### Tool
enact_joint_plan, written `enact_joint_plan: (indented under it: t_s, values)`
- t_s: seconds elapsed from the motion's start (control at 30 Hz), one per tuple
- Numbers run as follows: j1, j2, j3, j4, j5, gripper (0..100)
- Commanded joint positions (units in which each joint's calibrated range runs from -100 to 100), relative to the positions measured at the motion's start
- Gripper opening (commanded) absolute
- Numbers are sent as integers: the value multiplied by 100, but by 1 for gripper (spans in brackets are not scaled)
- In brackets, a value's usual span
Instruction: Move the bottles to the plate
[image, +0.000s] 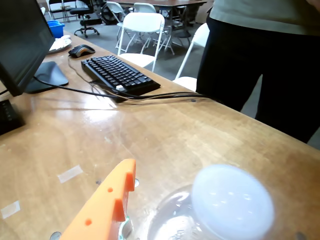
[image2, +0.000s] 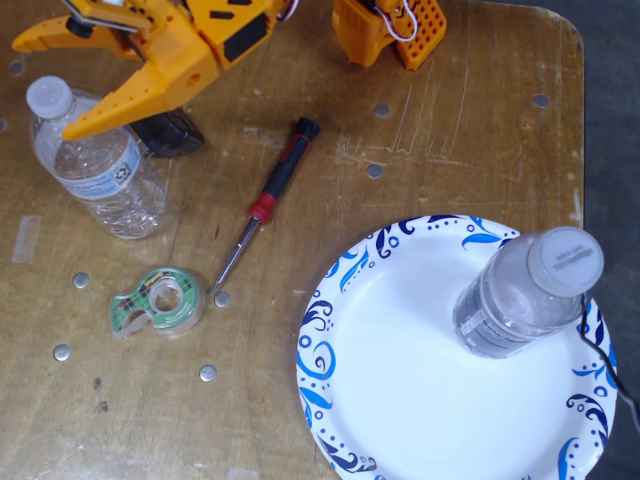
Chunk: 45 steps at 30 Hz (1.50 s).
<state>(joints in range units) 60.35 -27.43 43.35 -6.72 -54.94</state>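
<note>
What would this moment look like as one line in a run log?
fingers: open, around bottle on table | second bottle: upright on plate | not lifted yet

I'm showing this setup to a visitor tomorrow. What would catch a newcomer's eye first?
Probably the large blue-swirled plate at lower right of the fixed view, with one bottle standing upright on it. Next, the bright orange gripper at upper left, its open fingers on either side of the second bottle, which is off the plate. A green tape dispenser and a screwdriver lie between.
</note>
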Motion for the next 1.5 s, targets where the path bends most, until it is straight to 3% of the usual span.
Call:
enact_joint_plan:
  t_s: [0.0,0.8,1.07,1.47]
  values:
    - [62,87,-443,-94,16,40]
    - [62,905,-587,-842,-31,40]
    - [95,914,-542,-842,-31,24]
    - [494,922,-524,-825,-25,14]
